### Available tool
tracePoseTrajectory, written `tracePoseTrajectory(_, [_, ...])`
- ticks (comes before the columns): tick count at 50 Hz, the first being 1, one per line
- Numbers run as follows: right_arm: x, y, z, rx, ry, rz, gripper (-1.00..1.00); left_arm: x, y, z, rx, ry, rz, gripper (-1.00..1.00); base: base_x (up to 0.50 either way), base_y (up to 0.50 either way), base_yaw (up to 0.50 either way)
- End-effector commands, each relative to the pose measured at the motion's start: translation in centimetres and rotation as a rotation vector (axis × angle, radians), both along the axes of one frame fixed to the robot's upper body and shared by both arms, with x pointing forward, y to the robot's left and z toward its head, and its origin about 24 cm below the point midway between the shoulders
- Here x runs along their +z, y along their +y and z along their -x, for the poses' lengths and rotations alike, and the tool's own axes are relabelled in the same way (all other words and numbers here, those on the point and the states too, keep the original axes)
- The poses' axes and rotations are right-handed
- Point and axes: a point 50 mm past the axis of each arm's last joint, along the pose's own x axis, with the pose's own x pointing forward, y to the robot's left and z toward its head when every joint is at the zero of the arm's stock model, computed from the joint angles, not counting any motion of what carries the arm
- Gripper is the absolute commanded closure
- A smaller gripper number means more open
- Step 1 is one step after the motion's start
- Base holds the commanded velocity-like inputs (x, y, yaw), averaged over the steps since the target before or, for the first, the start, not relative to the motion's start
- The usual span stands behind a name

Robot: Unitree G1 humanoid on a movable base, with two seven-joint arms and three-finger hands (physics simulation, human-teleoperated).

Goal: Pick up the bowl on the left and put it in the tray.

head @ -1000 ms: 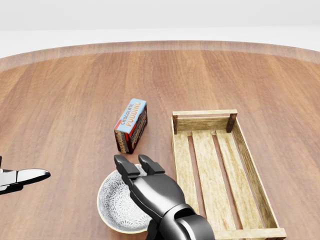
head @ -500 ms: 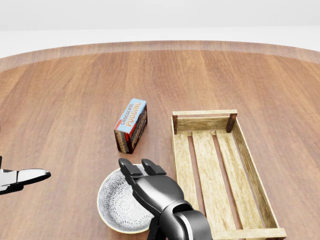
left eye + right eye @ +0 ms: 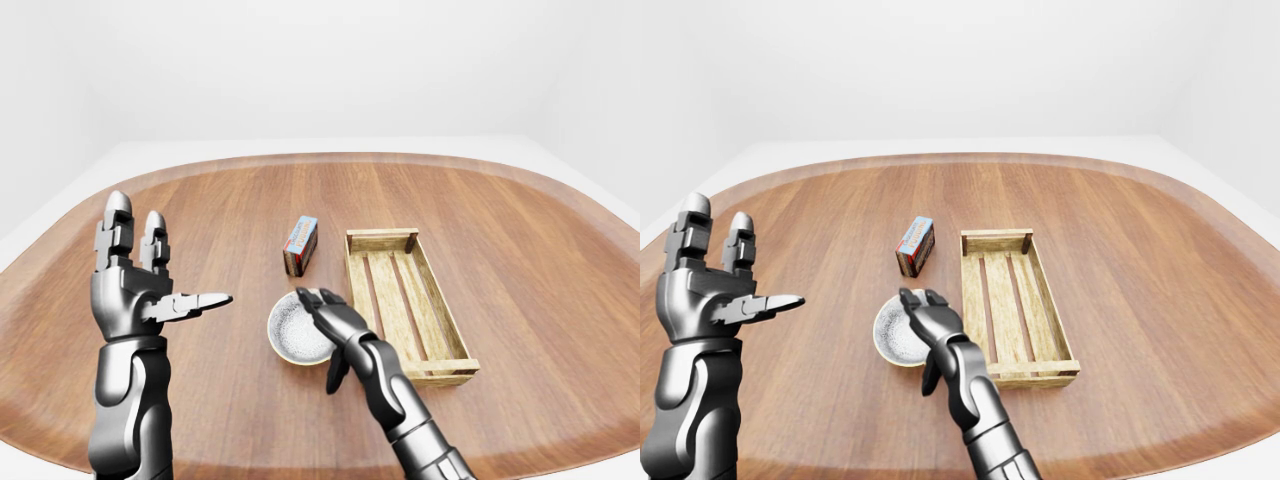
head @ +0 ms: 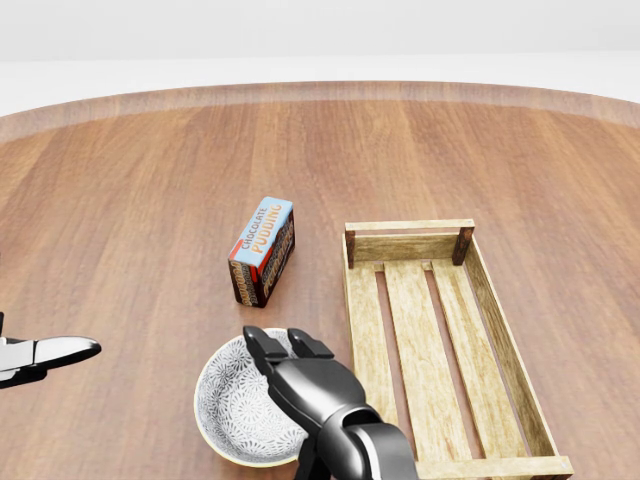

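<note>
Right hand [image 3: 336, 322] over the bowl [image 3: 288, 336], fingers [image 3: 312, 299] spread on its rim, not gripping, tray [image 3: 440, 370] just beside; left hand [image 3: 135, 285] up, fingers open

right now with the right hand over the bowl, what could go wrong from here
1. The right hand lies over the right rim of the bowl, fingers open; a pinch on one edge could tip it or slip.
2. The tray wall stands close beside the bowl; a low carry may knock against it.
3. The pudding box sits just above the bowl in the head view; a shove that way could bump it.
</note>
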Motion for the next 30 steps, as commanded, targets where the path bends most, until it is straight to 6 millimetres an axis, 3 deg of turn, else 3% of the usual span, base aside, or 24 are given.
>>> tracePoseTrajectory(1, [-0.8, 0.3, 0.2, 0.008, 0.022, 0.019, -1.00, 0.0, 0.0, 0.0, 0.001, 0.000, -0.001, -1.00, 0.00, 0.00, 0.00])
tracePoseTrajectory(30, [-1.8, 0.5, -0.1, 0.006, 0.059, 0.038, -1.00, -0.1, 0.0, -0.2, 0.001, 0.006, 0.005, -1.00, 0.00, 0.00, 0.00])
